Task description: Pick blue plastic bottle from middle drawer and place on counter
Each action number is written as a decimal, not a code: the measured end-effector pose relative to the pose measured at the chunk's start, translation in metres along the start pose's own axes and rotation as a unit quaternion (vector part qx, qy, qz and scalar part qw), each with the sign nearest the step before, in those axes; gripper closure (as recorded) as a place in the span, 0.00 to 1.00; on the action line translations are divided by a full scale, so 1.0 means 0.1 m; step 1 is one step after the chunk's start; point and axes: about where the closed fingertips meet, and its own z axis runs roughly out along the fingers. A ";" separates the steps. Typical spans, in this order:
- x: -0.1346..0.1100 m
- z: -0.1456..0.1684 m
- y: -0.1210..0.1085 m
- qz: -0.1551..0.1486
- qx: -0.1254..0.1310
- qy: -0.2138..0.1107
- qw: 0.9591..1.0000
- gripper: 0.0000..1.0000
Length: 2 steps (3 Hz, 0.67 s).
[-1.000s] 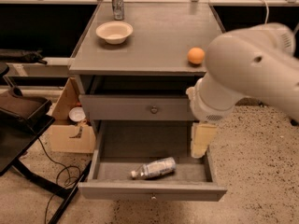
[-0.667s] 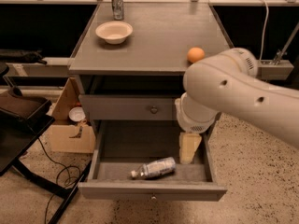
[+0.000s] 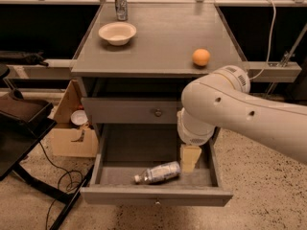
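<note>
The blue plastic bottle [image 3: 158, 172] lies on its side on the grey floor of the open middle drawer [image 3: 156, 195], its white cap pointing left. My gripper [image 3: 190, 157] hangs down inside the drawer at the end of the white arm, just right of the bottle's base and close to it. Only its cream-coloured finger part shows below the wrist. The grey counter [image 3: 163, 44] is above, with the shut upper drawer front [image 3: 132, 111] between.
On the counter stand a white bowl [image 3: 117, 33] at back left, a silver metal can [image 3: 120, 3] behind it, and an orange [image 3: 201, 57] near the right front edge. A cardboard box [image 3: 72, 128] and a black stand [image 3: 19, 138] sit left of the cabinet.
The arm has swung left and lower into the drawer, bringing the gripper from the drawer's right side to just beside the bottle. The bottle has not moved.
</note>
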 end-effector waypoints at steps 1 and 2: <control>-0.11 0.19 -0.01 -0.026 -0.006 0.013 1.000 0.00; -0.27 0.72 0.02 -0.077 -0.024 0.009 0.997 0.00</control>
